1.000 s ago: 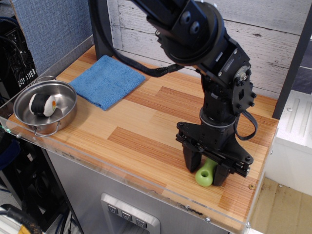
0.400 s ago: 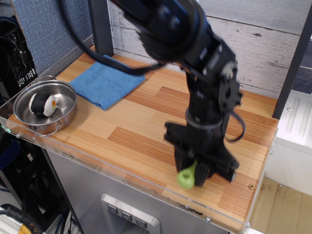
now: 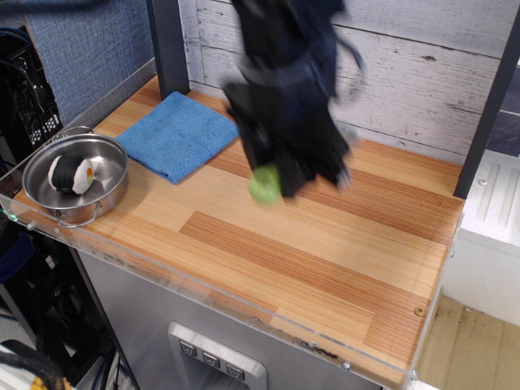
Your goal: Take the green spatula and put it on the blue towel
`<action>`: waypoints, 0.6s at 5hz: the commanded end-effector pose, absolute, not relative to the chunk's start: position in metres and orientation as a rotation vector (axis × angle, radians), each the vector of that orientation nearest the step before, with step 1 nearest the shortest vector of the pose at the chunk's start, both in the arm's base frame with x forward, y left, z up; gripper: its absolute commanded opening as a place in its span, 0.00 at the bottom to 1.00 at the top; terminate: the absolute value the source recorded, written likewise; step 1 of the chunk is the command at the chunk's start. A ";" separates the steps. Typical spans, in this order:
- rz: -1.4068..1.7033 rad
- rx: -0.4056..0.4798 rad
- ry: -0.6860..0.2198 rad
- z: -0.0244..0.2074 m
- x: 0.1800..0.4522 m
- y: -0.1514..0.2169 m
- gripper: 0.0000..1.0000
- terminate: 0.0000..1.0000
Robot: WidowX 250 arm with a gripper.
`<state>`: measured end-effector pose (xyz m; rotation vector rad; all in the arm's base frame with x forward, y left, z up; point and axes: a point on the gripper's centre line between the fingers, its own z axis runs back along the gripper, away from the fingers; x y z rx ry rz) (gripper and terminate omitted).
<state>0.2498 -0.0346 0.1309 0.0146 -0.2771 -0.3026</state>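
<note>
My gripper (image 3: 278, 172) is blurred by motion and hangs above the middle of the wooden table, shut on the green spatula (image 3: 265, 184). Only the lime-green handle end shows below the fingers; the grey blade is hidden behind the gripper. The blue towel (image 3: 177, 134) lies flat at the back left of the table, a short way to the left of the gripper and apart from it.
A steel pot (image 3: 75, 178) with a white and black toy (image 3: 71, 174) inside stands at the front left corner. A dark post (image 3: 168, 45) rises behind the towel. The wooden table (image 3: 325, 252) ends in an acrylic front edge; a plank wall stands behind.
The gripper has lifted the green spatula off the front right of the table and carried it up and left, toward the blue towel.
</note>
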 end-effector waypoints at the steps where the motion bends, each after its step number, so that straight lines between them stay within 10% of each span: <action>1: -0.133 -0.014 -0.252 0.178 0.306 0.069 0.00 0.00; 3: -0.008 -0.008 -0.128 0.131 0.331 0.172 0.00 0.00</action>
